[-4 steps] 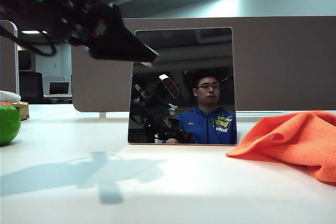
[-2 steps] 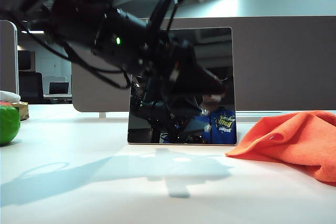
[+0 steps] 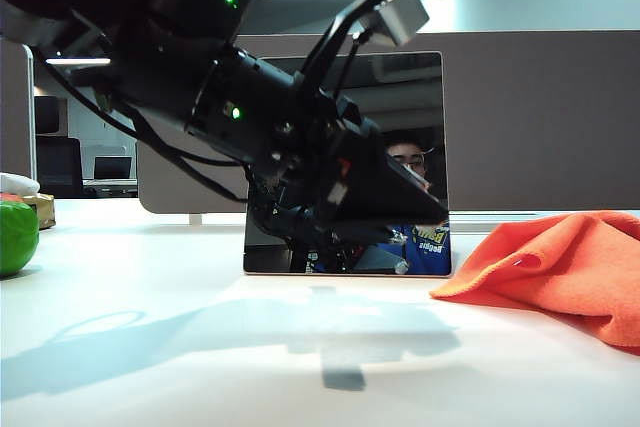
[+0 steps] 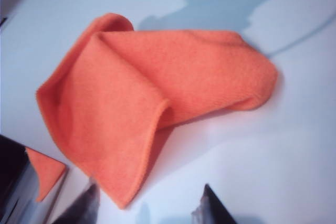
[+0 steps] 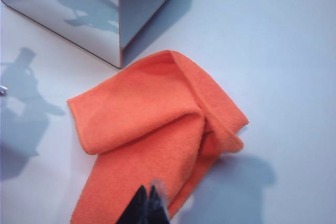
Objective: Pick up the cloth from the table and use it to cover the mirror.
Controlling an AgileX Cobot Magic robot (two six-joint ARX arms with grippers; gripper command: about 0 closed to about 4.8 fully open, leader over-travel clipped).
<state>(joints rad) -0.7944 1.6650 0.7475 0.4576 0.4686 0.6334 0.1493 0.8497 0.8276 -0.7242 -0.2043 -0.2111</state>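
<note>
Left pincer [image 4: 148, 203] agape, right pincer [image 5: 148, 205] closed, above cloth [image 4: 152, 98]

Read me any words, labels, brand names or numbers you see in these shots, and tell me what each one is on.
Yellow lettering on the blue jacket reflected in the mirror: too small, blurred and partly hidden by the left end effector to read.
Cloth, table, right end effector: no text on any of them.
Nothing else is legible in any view.
</note>
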